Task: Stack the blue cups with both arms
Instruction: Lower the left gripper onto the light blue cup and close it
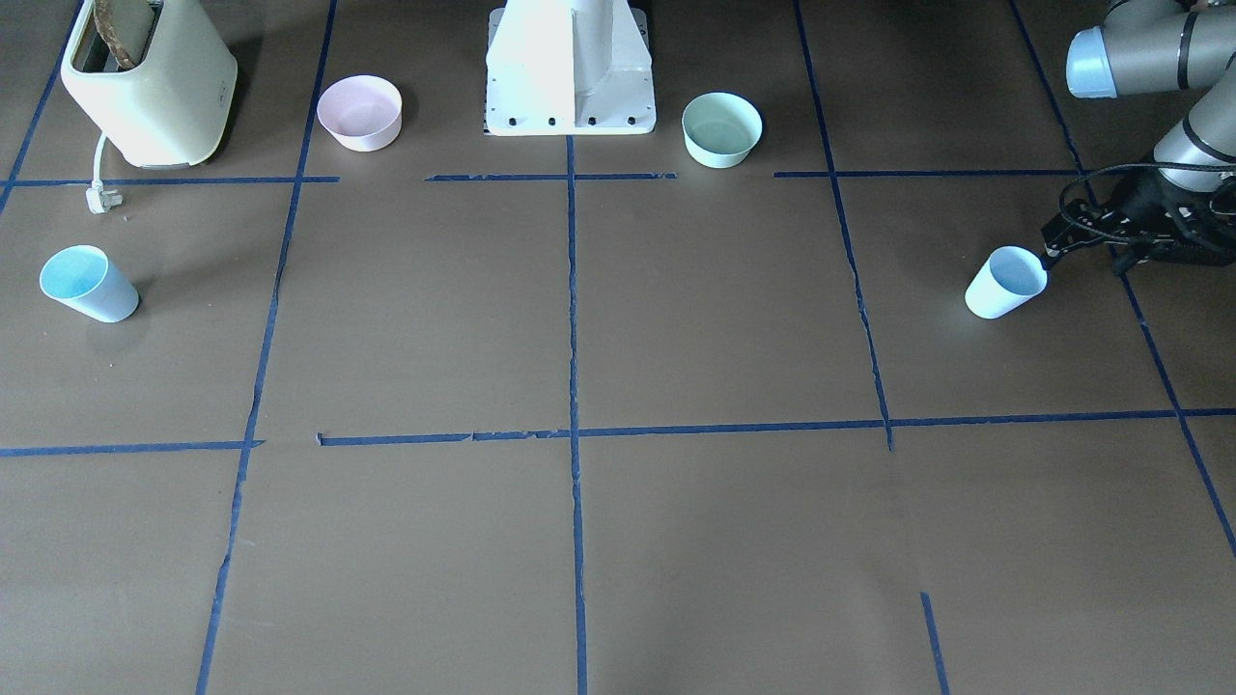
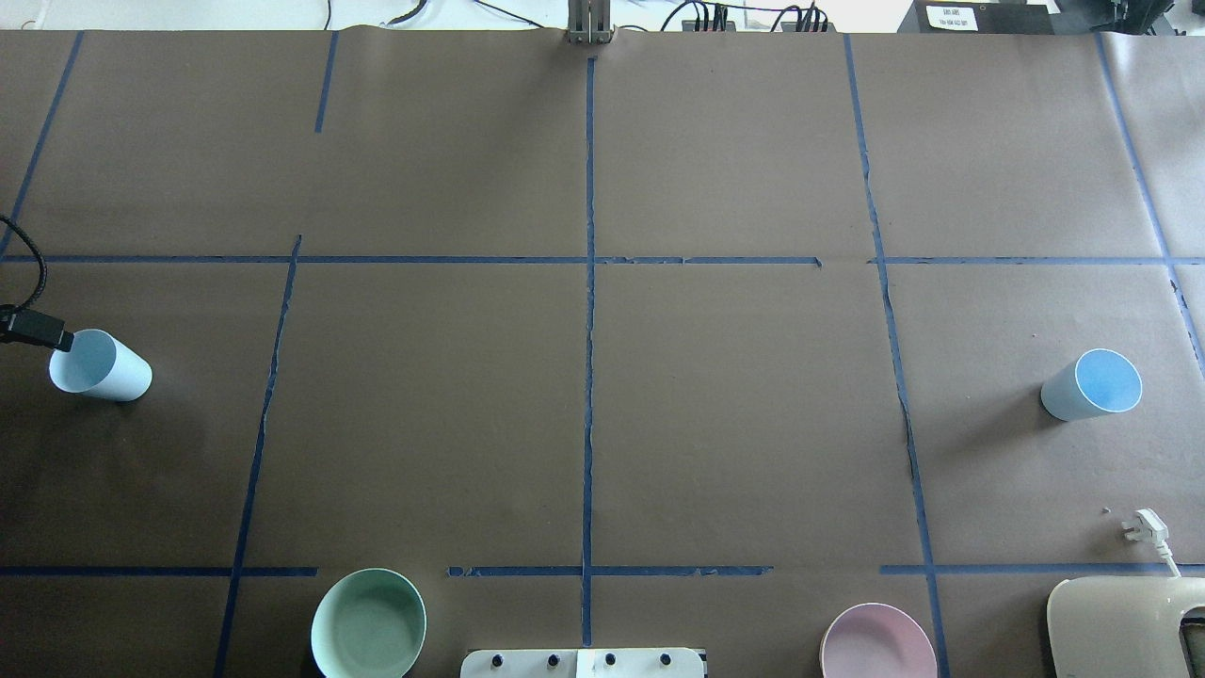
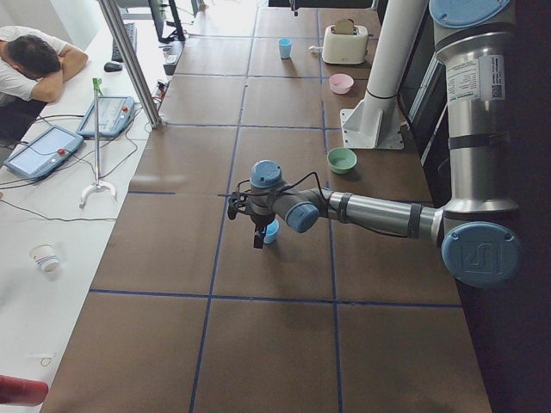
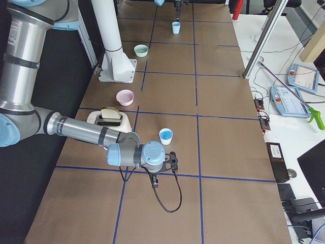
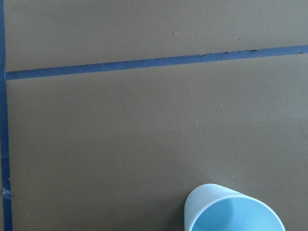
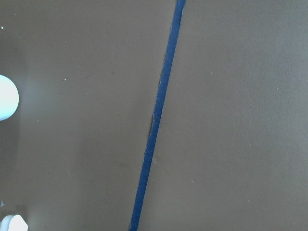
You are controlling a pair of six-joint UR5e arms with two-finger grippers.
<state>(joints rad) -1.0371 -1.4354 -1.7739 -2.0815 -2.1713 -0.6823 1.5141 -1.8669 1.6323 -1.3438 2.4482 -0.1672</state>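
Blue cups stood upright, mouths up, toward opposite ends of the worktop [image 2: 734, 424], well apart. Neither was near an edge, and the broad taped middle between them looked like the roomiest place to bring them together. The left arm [image 3: 379, 213] reached low over its end, and the right arm [image 4: 86, 131] stretched low over the other.

A toaster [image 1: 154, 87] stood near the right cup [image 2: 1092, 384], on the robot's side of it. The pink bowl [image 1: 359, 113] and the mint bowl [image 1: 721, 129] sat back by the pedestal, off the straight line between the cups.

Each cup looked light, thin-walled, stiff and smooth, so a nudge would probably tip or skid it. A pinch across the rim seemed the safest hold.

The left hand [image 1: 1049, 249] was at the rim of the left cup [image 1: 1004, 282], and its fingers were apart. The right hand [image 4: 155, 181] hung near its cup without touching it, and I could not tell its state.
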